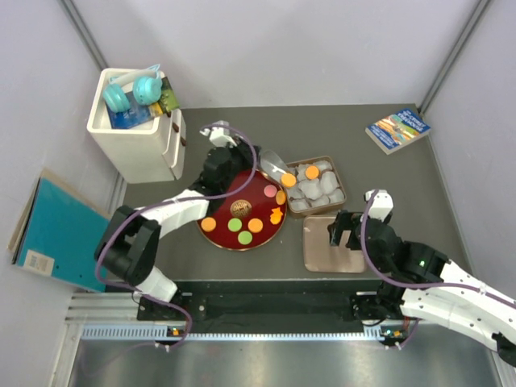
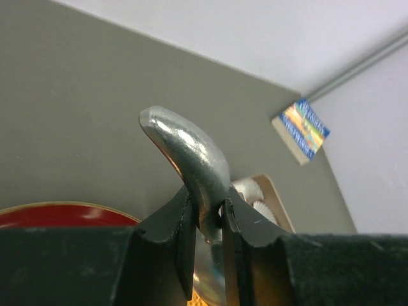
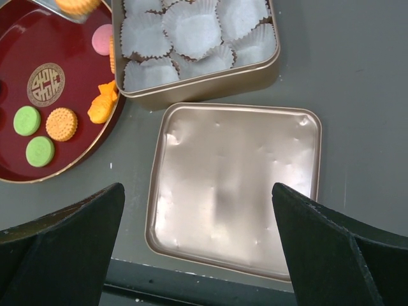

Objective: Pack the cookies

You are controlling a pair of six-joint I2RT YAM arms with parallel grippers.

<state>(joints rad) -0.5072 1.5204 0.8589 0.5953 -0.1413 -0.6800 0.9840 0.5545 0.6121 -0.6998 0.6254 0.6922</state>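
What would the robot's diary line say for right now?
left gripper shut on spoon | orange cookie on spoon by tin | right gripper open above lid | one other cookie in tin, the rest on red plate

In the left wrist view the left gripper (image 2: 209, 203) hides most of the red plate (image 2: 57, 215) and the tin (image 2: 281, 207), and the metal spoon (image 2: 191, 153) sticks up between its fingers (image 2: 169, 233). The right wrist view's top edge cuts off an orange cookie (image 3: 76, 5). The print on the book (image 1: 397, 129) is too small to read.
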